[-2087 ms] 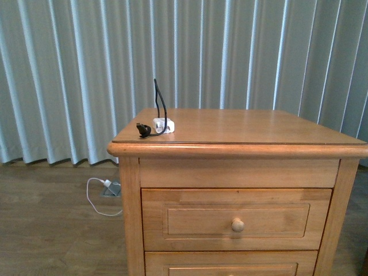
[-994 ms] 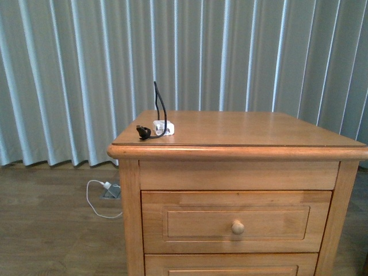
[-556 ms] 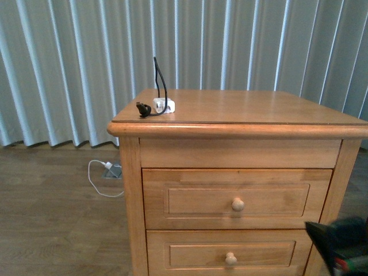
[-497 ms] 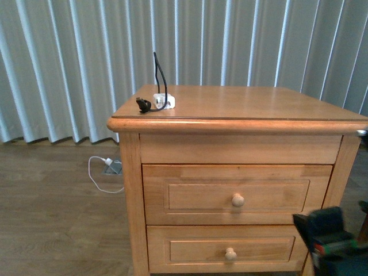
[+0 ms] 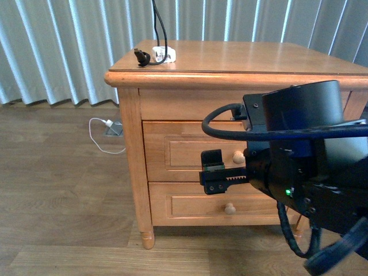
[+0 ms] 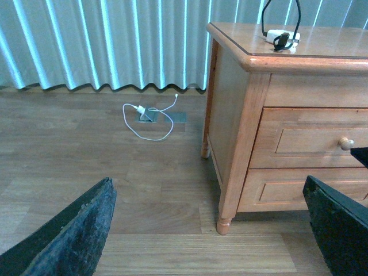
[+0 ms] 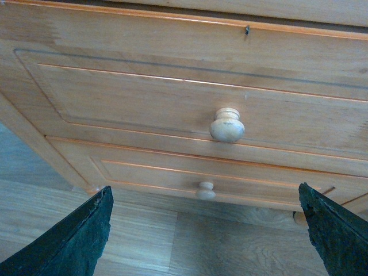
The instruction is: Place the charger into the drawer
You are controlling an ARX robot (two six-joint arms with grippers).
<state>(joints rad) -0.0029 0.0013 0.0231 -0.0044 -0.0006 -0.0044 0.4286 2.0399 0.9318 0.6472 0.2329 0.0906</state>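
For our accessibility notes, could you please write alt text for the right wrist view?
The closed drawer with its round knob fills most of the view, seen close up from the open right claw, whose two dark fingers stand wide apart. A second drawer and wood floor also show.

The black right hand (image 7: pixel 204 192) is empty.

White charger (image 5: pixel 163 55) w/ black cable on nightstand (image 5: pixel 259 57) top, left side; upper drawer (image 5: pixel 179 153) shut.
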